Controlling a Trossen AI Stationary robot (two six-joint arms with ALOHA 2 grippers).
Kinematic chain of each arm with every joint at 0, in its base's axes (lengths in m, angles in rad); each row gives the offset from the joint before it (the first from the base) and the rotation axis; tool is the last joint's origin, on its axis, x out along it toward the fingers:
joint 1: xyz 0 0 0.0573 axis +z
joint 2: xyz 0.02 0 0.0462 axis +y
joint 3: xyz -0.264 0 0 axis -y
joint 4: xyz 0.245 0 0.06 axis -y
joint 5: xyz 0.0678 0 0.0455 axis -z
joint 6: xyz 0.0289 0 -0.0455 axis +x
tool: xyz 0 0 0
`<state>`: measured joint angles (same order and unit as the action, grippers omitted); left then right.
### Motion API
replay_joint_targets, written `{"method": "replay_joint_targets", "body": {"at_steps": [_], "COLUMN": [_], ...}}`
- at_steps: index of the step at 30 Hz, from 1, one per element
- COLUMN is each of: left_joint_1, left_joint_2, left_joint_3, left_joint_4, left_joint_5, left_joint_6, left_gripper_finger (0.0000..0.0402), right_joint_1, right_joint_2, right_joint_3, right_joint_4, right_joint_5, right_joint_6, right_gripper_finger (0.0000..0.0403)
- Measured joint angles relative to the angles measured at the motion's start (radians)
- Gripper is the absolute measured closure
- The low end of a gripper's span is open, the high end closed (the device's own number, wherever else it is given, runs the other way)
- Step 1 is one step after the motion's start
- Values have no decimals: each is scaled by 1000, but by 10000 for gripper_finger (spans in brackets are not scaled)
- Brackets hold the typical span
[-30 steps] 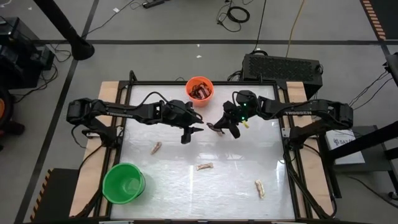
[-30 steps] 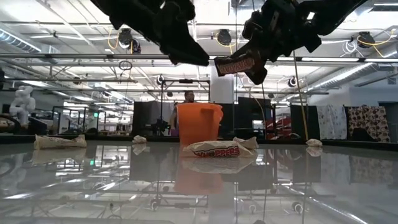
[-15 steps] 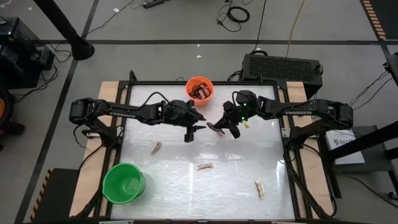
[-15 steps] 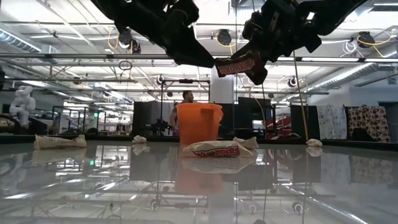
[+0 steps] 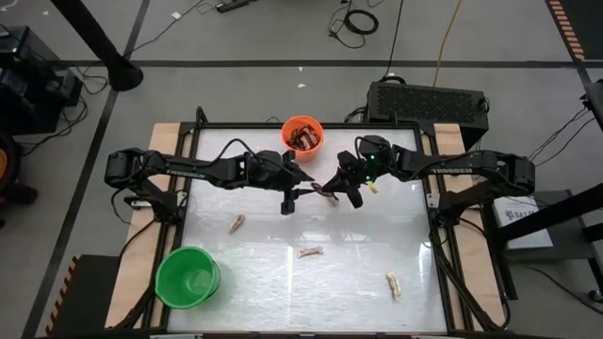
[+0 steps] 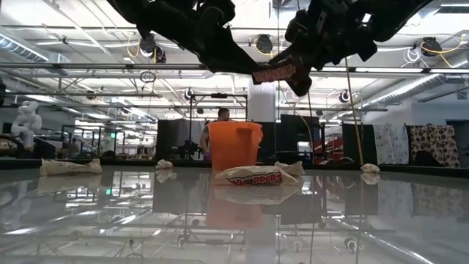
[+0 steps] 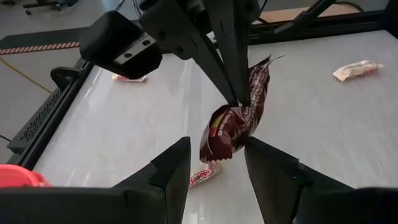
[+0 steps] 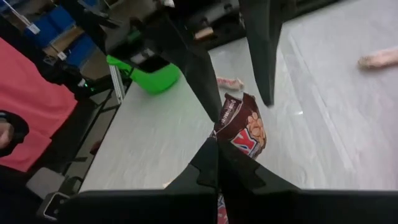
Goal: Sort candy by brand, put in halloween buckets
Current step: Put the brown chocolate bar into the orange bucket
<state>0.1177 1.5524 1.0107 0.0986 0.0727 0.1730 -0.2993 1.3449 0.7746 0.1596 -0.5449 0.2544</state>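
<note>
A dark brown-red candy bar [image 7: 235,118] is being gripped near its middle by the closed jaws of the right gripper [image 5: 337,185] and is being held in the air above the rear middle of the worktop [image 5: 358,273], with the spread, empty jaws of the left gripper [image 5: 295,193] being positioned on either side of one end. The orange bucket [image 5: 301,134], holding dark bars, is being shown just behind both grippers at the rear edge. Three pale cream-tan candies [image 5: 309,251] are being shown scattered nearer the front, and the green bucket [image 5: 187,276] at the front left corner.

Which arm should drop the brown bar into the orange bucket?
Left, probably. The right gripper holds the brown bar midair, and the open left gripper straddles one free end, ready to take it. The orange bucket sits just beyond both, so reach hardly differs.
</note>
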Motion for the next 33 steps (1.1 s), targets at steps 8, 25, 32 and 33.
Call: {"method": "replay_joint_targets", "body": {"at_steps": [8,25,32,33], "left_joint_1": [0,1,32,39], "left_joint_2": [0,0,0,0], "left_joint_3": [0,-2,-2,-2], "left_joint_4": [0,-8,-6,-6], "left_joint_5": [2,-20,-25,-27], "left_joint_6": [-1,-2,-10,-10], "left_gripper_finger": [274,399,400,400], "right_joint_1": [0,1,-9,-13], "right_joint_2": [0,-1,-2,-7], "right_joint_3": [0,0,0,0], "right_joint_4": [8,4,10,3], "right_joint_5": [-1,100,131,131], "right_joint_6": [10,-20,29,29], "right_gripper_finger": [403,399,347,338]}}
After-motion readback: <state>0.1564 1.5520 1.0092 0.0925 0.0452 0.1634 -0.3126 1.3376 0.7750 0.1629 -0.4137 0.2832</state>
